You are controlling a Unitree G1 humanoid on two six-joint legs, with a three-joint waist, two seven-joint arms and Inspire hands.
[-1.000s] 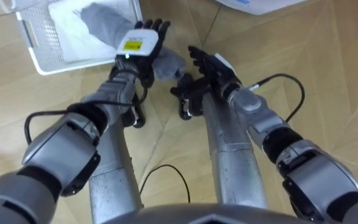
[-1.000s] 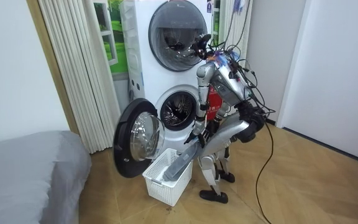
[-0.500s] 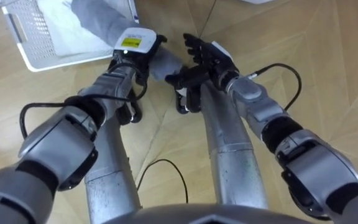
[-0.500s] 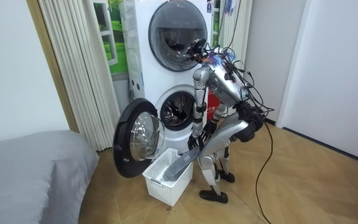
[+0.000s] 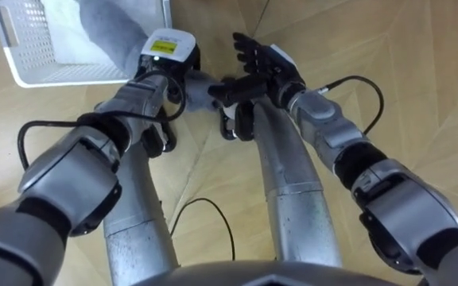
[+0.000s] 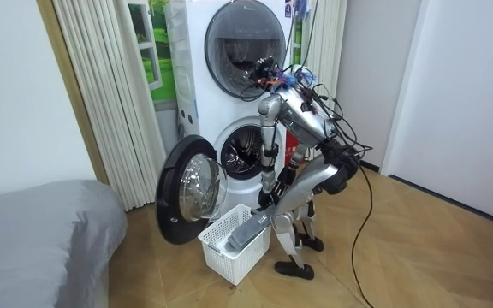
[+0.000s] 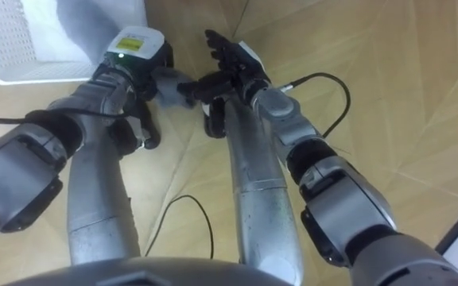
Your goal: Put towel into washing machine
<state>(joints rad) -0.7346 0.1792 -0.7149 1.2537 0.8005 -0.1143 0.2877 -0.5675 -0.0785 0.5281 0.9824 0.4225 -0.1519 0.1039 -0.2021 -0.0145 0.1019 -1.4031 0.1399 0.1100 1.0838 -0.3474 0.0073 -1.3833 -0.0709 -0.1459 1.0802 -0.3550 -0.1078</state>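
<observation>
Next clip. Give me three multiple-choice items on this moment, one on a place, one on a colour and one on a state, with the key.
1. Where does the white basket stand?
A) on a chair
B) on the floor before the washing machine
C) on top of the washing machine

2. What colour is the towel?
A) grey
B) red
C) yellow

3. How is the lower door of the washing machine?
A) shut
B) taken off
C) swung open

Key:
1 B: the room view shows the basket on the wood floor at the robot's feet, just before the machine.
2 A: the cloth running from the basket up to the left hand, which grips it, is grey.
3 C: the door hangs wide to the room view's left and the drum is bare.
</observation>
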